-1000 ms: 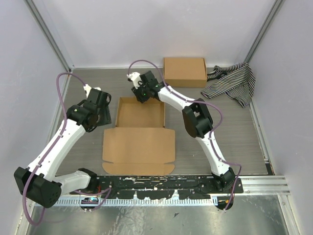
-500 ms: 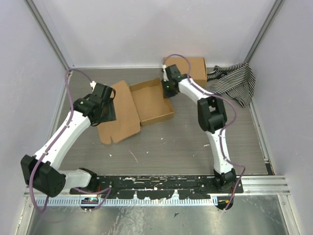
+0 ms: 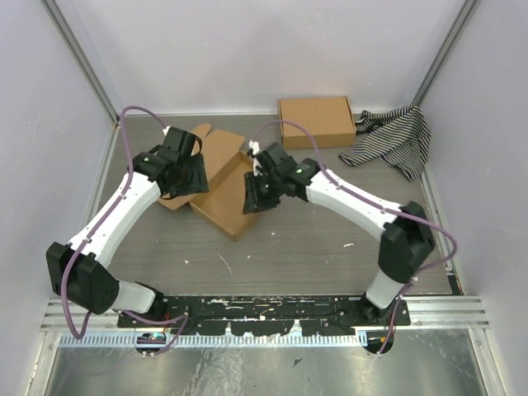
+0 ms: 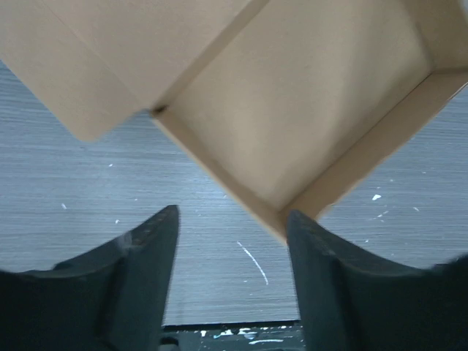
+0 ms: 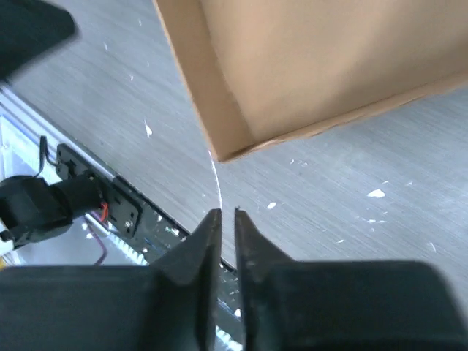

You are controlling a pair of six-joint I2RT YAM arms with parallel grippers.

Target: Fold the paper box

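My paper box (image 3: 227,202) looks light and stiff but bendy, so I'd grab a side wall; left jaws wide, right jaws pinched together, empty.

The paper box (image 3: 223,194), plain brown cardboard, lies skewed on the tabletop (image 3: 313,247) left of centre. It is a shallow open tray with raised walls, its round-cornered lid flap (image 3: 213,144) extending toward the far side.

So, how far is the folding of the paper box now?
Done: the paper box has its tray walls standing. In hand: nothing is gripped; the left hand is open and the right hand is shut and empty, both beside the tray. Left: the lid flap is open and must be closed over the tray.
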